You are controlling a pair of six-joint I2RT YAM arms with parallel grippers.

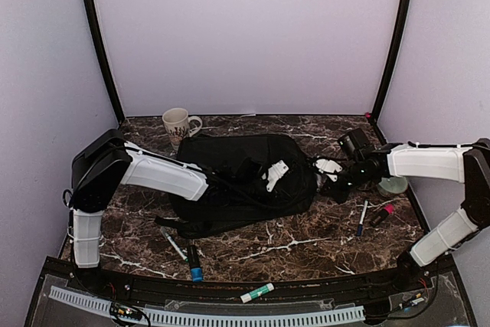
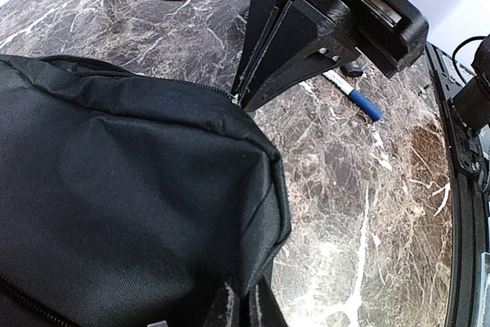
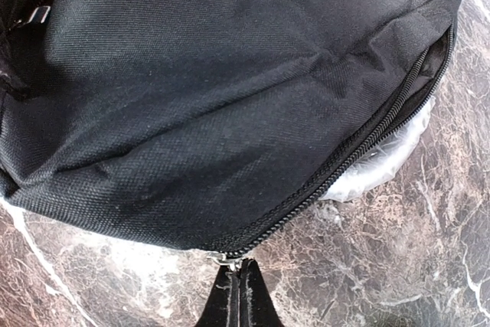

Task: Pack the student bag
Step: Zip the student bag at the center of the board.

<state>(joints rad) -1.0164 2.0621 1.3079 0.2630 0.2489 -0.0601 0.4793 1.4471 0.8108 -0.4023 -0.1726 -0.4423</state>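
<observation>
Student bag lies flat at centre of the marble table, long axis running 9 to 3 o'clock.

Left gripper reaches in from 9 o'clock across the bag. Jaws closed tight, pinching a fold of black fabric at the bag's corner seam.

Right gripper comes in from 3 o'clock. Jaws fully closed on the metal zipper pull at the bag's 3 o'clock end. Zipper track partly parted beyond it; crinkled clear plastic shows at the gap, against the table.

Mug stands at the bag's 11 o'clock, close to it. Blue pen and pink marker lie at 4 o'clock, apart from the bag.
</observation>
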